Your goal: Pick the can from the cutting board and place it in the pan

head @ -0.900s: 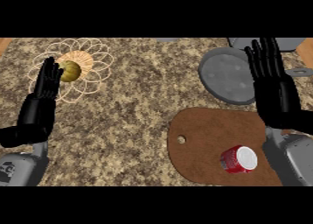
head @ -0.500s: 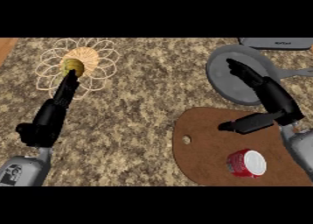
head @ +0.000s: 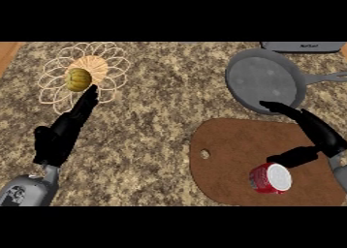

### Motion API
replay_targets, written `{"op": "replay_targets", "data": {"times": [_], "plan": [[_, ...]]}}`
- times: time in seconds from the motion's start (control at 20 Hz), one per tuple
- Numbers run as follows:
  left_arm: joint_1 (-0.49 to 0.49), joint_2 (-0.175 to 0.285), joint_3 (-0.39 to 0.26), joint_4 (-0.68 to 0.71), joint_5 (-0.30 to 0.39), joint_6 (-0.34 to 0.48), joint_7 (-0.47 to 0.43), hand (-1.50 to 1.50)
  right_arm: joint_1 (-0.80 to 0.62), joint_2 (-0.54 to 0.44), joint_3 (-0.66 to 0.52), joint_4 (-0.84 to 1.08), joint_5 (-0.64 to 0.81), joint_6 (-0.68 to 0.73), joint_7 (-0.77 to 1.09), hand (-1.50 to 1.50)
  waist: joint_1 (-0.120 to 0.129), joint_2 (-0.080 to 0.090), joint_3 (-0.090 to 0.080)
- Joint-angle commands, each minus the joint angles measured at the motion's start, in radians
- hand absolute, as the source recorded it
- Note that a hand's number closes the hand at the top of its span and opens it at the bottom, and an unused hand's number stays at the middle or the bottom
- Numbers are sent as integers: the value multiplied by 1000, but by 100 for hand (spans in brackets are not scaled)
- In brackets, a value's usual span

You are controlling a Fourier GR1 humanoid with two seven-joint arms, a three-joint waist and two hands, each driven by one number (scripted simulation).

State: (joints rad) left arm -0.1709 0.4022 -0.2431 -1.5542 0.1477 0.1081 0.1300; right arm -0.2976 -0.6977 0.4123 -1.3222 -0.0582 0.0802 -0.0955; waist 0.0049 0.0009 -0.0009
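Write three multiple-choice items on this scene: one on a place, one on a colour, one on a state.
1. Where is the can?
A) in a sink
B) on the cutting board
C) on a plate

2. What colour is the can's side?
A) green
B) red
C) blue

3. How is the right hand?
A) curled round the can
B) shut into a fist
C) open, holding nothing

Answers:
1 B, the can sits on the brown board.
2 B, its wall is red under a white top.
3 C, the fingers are stretched out straight and the can is not inside them.
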Motion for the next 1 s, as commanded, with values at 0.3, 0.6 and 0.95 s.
{"op": "replay_targets", "data": {"times": [0.3,0.6,0.95], "plan": [[0,-15,-12,-23,-19,-11,43,0,-176,-205,106,-173,138,306,301,-150,5,-4,-2],[-38,1,20,-12,-6,-29,63,0,-313,-195,226,-205,97,626,532,-150,19,0,-4],[24,-24,23,48,-30,-46,-22,0,-363,-32,264,-274,-61,800,882,-150,-4,-3,-2]]}}
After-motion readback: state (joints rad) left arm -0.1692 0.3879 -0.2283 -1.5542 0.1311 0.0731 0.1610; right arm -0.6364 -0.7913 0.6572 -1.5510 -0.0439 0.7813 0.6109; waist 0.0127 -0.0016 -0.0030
